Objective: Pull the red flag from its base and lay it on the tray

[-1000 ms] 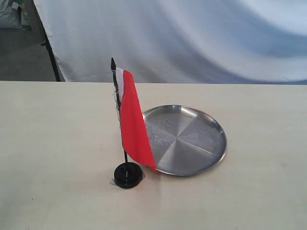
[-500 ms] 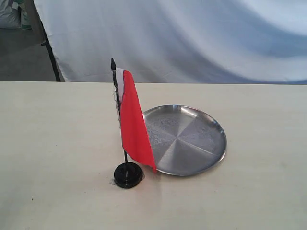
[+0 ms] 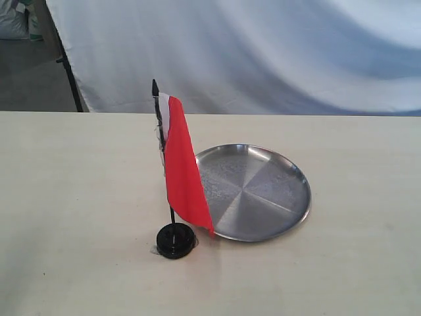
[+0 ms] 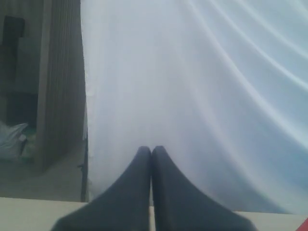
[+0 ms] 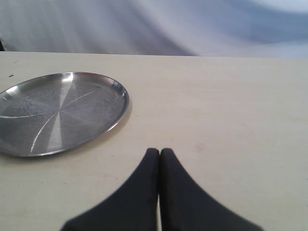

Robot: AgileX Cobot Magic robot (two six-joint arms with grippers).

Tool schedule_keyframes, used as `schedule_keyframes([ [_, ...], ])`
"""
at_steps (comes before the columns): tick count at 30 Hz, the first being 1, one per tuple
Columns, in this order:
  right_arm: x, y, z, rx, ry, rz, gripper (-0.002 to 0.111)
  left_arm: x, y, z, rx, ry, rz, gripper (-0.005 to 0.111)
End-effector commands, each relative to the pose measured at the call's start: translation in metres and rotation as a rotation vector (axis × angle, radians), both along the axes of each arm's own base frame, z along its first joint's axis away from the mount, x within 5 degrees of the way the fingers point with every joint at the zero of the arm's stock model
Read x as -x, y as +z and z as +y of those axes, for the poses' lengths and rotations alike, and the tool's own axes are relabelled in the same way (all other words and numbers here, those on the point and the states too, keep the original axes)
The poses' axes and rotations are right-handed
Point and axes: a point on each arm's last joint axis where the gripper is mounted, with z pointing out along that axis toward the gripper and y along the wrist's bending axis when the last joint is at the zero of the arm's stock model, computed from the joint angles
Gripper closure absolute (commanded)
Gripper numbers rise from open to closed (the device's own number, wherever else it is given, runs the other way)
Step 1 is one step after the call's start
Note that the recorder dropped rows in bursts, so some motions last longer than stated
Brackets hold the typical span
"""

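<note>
The red flag (image 3: 183,174) stands upright on its thin black stick, planted in the small black base (image 3: 175,239) on the table. Its cloth hangs in front of the left rim of the silver tray (image 3: 253,191), which lies just to the right of the base; the tray (image 5: 55,111) also shows in the right wrist view. Neither arm appears in the exterior view. My left gripper (image 4: 151,150) is shut with nothing in it and faces the white backdrop; a sliver of red shows at the picture's corner. My right gripper (image 5: 159,152) is shut and empty, over bare table beside the tray.
The pale table (image 3: 79,197) runs wide on both sides of the flag. A white cloth backdrop (image 3: 263,52) hangs behind its far edge. A dark stand leg (image 3: 69,72) stands at the back left.
</note>
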Motion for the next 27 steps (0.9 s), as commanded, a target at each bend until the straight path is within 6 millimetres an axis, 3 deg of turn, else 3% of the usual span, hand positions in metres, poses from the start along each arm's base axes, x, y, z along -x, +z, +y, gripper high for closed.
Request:
schedule_keyframes([
  [1, 0.0002, -0.0005, -0.0005, 0.006, -0.006, -0.007, 0.109, 0.0004, 0.0, 0.0003, 0.005, 0.003, -0.011, 0.107],
  [9, 0.0002, -0.0005, -0.0005, 0.006, -0.006, -0.007, 0.109, 0.0002, -0.0009, 0.0003, 0.398, -0.11, -0.044, 0.107],
  [27, 0.0002, -0.0005, -0.0005, 0.006, -0.006, -0.007, 0.109, -0.0014, -0.007, -0.0001, 0.408, -0.101, 0.025, 0.107],
])
